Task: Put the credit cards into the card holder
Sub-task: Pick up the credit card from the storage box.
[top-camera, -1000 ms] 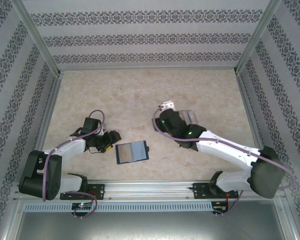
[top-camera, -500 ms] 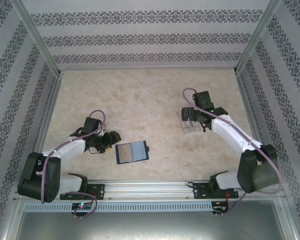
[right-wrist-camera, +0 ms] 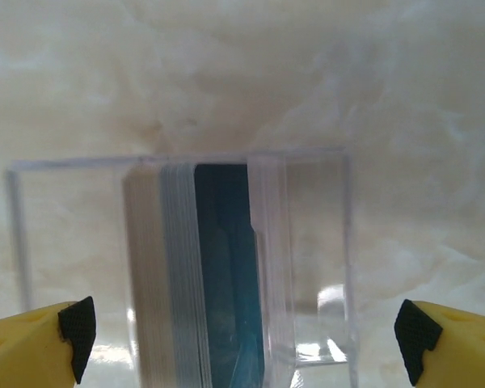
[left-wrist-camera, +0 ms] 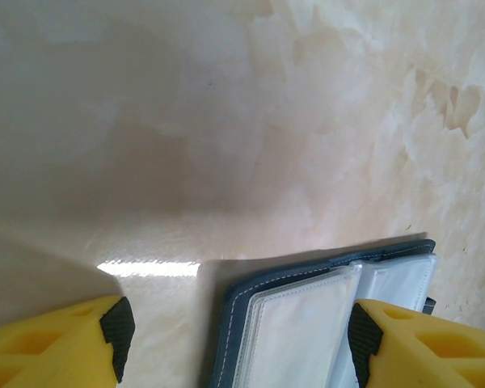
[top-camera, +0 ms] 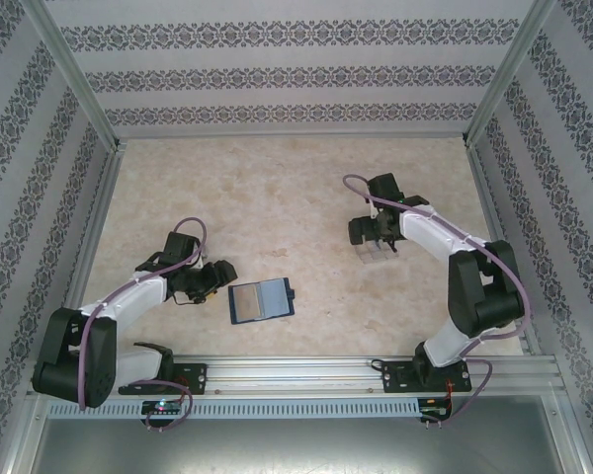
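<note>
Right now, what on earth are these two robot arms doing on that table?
They are set to move cards into a wallet. The left gripper hangs open over one edge of the navy card holder, which lies open on the table with its clear sleeves showing. The right gripper, jaws wide apart, hovers at a clear plastic box with a stack of cards inside. Neither is gripping anything.

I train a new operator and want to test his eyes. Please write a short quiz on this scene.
1. True or false: the card holder lies open on the table.
2. What is the right pincer aimed at? A the card holder; B the clear box holding the cards; C bare table.
3. Which pincer is beside the card holder, and are its jaws open or shut?
Key: 1 true; 2 B; 3 the left pincer, open.
</note>
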Controlling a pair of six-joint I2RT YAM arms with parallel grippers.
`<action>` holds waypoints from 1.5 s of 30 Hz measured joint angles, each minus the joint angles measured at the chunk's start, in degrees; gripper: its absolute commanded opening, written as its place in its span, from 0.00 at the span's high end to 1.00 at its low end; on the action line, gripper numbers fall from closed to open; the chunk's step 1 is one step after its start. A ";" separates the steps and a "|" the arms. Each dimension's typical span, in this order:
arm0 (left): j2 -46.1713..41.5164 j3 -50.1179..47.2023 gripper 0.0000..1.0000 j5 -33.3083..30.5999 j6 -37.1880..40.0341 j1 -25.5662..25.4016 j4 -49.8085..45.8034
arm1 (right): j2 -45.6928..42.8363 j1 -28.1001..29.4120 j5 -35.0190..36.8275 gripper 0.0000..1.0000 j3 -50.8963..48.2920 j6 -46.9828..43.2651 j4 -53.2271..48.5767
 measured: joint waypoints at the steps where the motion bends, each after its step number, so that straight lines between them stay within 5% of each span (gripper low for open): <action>1: -0.13 0.00 0.27 -0.15 0.02 0.00 -0.02 | 0.48 0.04 0.44 0.04 0.02 -0.22 -0.17; 28: -1.75 -0.07 0.27 -1.64 0.61 0.00 -1.07 | -4.76 0.02 8.81 0.23 -0.55 -0.44 -0.20; 37: -1.75 -0.07 0.27 -1.68 0.66 0.00 -1.09 | -4.76 0.90 9.46 0.68 -0.76 -0.92 -0.28; 45: -1.75 -0.07 0.26 -1.73 0.66 0.00 -1.09 | -4.79 1.27 9.25 0.96 -0.76 -1.40 -0.61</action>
